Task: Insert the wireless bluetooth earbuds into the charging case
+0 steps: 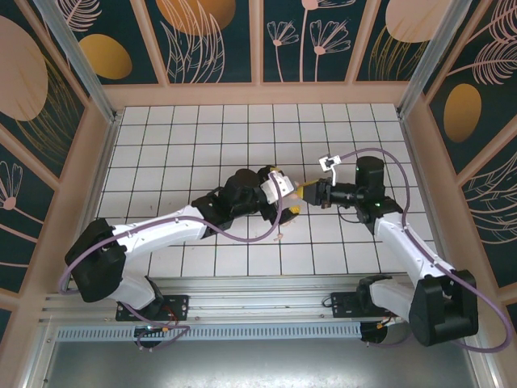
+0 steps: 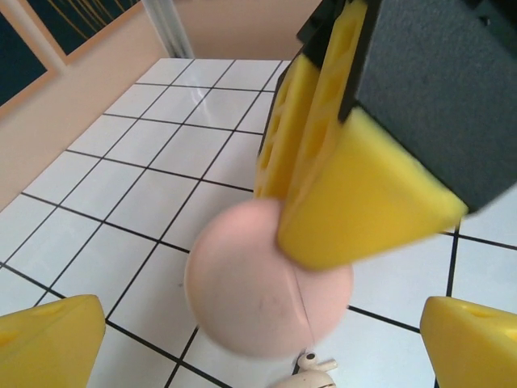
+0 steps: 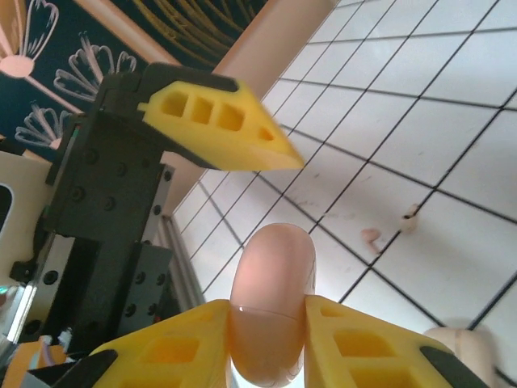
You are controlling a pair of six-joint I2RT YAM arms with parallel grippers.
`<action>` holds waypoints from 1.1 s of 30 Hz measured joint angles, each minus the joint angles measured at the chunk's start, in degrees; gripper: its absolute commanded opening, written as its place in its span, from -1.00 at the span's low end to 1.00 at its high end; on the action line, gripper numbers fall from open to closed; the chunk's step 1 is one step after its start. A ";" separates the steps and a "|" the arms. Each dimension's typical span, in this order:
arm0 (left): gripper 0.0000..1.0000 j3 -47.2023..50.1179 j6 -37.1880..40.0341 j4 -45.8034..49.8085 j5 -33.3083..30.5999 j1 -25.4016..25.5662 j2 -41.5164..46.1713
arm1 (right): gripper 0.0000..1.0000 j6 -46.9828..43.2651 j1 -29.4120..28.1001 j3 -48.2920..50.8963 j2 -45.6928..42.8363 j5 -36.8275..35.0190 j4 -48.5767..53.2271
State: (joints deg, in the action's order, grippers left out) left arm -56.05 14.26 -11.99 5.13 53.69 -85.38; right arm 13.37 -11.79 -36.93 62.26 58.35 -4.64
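Observation:
The charging case (image 3: 271,275), a round salmon-pink clamshell, is closed and hangs above the tiles. My right gripper (image 3: 271,343) is shut on it, one yellow finger on each flat face. In the left wrist view the case (image 2: 242,283) sits under the right gripper's yellow fingers (image 2: 355,186), between my left gripper's (image 2: 262,343) wide-apart tips. The left gripper is open and holds nothing. From above, the left gripper (image 1: 283,187) and right gripper (image 1: 307,192) meet at mid-table. Two tiny earbuds (image 3: 371,237) (image 3: 409,220) lie on a white tile beyond the case.
A cream rounded piece (image 2: 311,373) with a small dark-centred ring lies on the tile just below the case; it also shows at the right wrist view's bottom right corner (image 3: 462,346). The white grid table (image 1: 194,137) is walled by peach frames.

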 measured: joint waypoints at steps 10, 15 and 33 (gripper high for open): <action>0.97 0.76 -11.39 -1.01 7.10 -11.85 4.46 | -0.53 2.16 2.45 2.84 -2.93 -4.31 -6.88; 0.91 0.79 -15.96 -1.64 16.98 -15.13 4.94 | -0.53 1.36 3.04 2.84 -2.93 -1.86 -8.90; 0.46 -5.66 -7.32 7.52 42.05 -16.57 2.25 | -0.53 -25.57 2.25 -4.94 -4.04 6.91 6.40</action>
State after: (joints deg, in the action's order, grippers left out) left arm -61.71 6.94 -4.47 47.18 37.12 -83.13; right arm -12.21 -9.54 -41.87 58.22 65.25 1.76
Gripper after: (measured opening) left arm 0.734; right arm 0.238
